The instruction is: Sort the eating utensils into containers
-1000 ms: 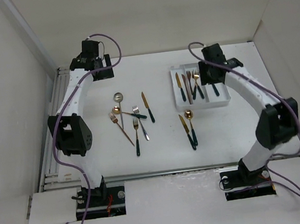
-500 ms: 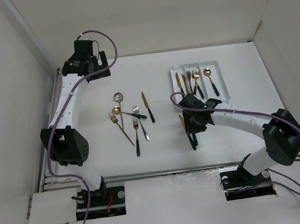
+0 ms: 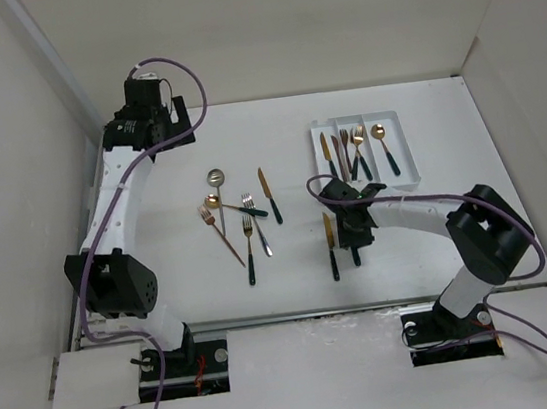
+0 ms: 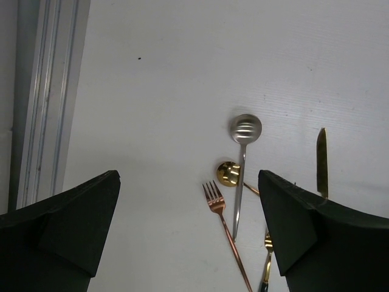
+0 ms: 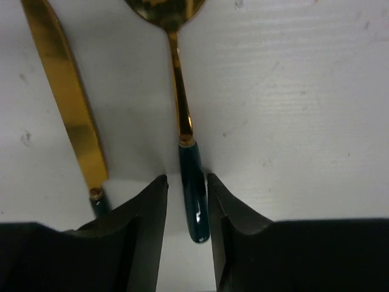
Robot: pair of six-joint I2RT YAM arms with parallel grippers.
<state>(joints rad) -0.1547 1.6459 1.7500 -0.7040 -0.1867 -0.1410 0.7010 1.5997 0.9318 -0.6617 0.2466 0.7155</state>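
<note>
The table bears the tray at far right, holding several utensils; others lie loose mid-table. The left gripper hangs wide open at the far left. The right gripper is narrow, flanking a spoon by its teal handle, beside a knife; whether it clamps, I cannot tell.

top cam high behind bases, whole table. left wrist well up, shares silver spoon. right wrist at tabletop.
</note>
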